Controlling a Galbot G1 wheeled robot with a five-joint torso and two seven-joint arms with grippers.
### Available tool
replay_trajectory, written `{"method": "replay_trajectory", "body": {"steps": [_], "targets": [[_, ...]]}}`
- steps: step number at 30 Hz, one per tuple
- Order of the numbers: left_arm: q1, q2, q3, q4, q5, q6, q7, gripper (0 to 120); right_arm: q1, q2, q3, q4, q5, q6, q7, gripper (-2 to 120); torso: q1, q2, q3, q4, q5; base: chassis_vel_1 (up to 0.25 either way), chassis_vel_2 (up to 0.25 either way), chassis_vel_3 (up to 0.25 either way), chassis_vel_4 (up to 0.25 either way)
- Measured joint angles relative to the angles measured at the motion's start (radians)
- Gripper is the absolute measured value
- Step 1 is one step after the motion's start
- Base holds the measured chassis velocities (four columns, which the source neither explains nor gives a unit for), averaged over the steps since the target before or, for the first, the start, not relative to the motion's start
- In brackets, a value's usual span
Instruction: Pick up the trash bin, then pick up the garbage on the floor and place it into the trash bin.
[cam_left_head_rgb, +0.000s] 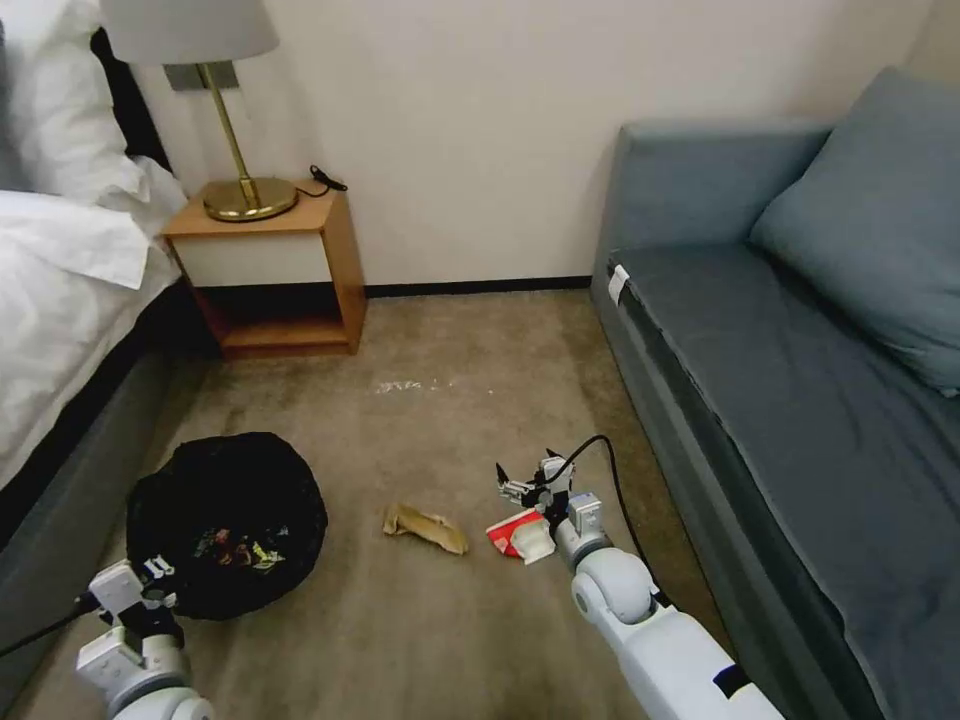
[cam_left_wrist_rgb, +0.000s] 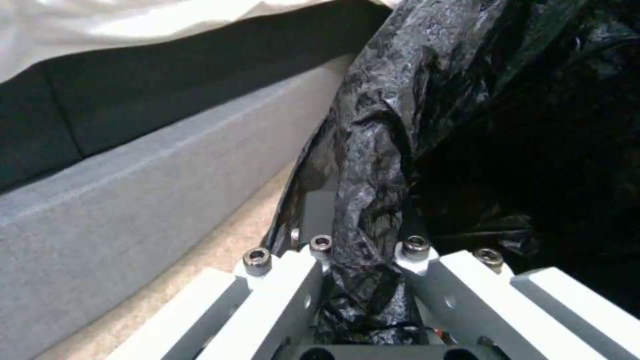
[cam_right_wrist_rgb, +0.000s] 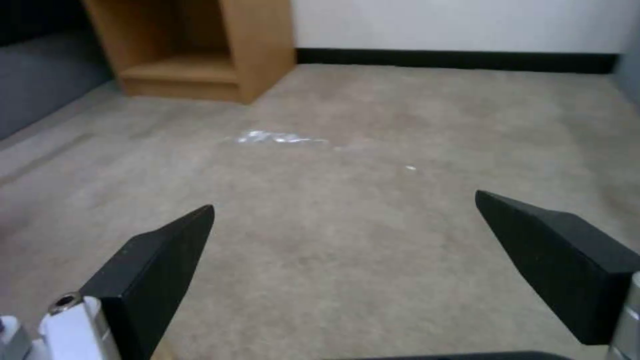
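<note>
The trash bin (cam_left_head_rgb: 228, 520), lined with a wrinkly black bag, is being held up just beside the bed's grey base (cam_left_head_rgb: 70, 520), with a few bright scraps lying inside it. The left gripper (cam_left_head_rgb: 150, 580) is clamping the bin's near rim, its fingers (cam_left_wrist_rgb: 280, 295) pinched narrow on a fold of the liner. The right gripper (cam_left_head_rgb: 525, 480) is hovering above the red-and-white wrapper (cam_left_head_rgb: 520, 535), its dark pads (cam_right_wrist_rgb: 160, 265) spread wide and holding nothing. A tan paper wad (cam_left_head_rgb: 425, 528) is lying between the wrapper and the bin.

To do this pick well, the right gripper should probably be coming down squarely over the flat wrapper, pads straddling it, and closing low against the pile so the thin packet does not slide out; the bin is best kept steady and level meanwhile.

The head view is giving the layout of bin, wad and wrapper. The left wrist view is showing the grasp itself, with plastic bunched between the fingers and a pale strip of bed base behind it. The right wrist view is confirming the open spread, looking across bare carpet toward the wooden nightstand (cam_right_wrist_rgb: 200, 50), the wrapper lying below its sight.
</note>
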Motion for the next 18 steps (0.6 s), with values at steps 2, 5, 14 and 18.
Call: {"method": "replay_trajectory", "body": {"steps": [2,5,14,18], "targets": [[-0.002,0.001,0.000,0.003,0.000,0.000,0.000,3,0.006,-0.002,-0.007,-0.005,-0.001,0.001,-0.016,100,0.000,0.000,0.000,0.0001,0.0000,-0.021,0.032,0.010,-0.010],[-0.008,0.004,0.001,0.010,0.002,0.002,0.000,3,0.040,-0.002,-0.037,-0.040,-0.002,-0.008,-0.070,100,0.000,0.000,0.000,0.0003,-0.0001,0.000,0.000,0.000,0.000],[-0.008,0.025,-0.018,0.007,0.003,0.013,0.000,3,0.218,0.069,-0.146,-0.241,-0.010,-0.072,-0.214,100,0.000,0.000,0.000,0.0003,0.0001,0.000,0.000,0.000,0.000],[-0.004,0.026,-0.025,0.006,0.005,0.015,0.000,3,0.301,0.119,-0.177,-0.369,-0.034,-0.075,-0.248,100,0.000,0.000,0.000,0.0003,0.0000,0.000,0.000,0.000,0.000]]}}
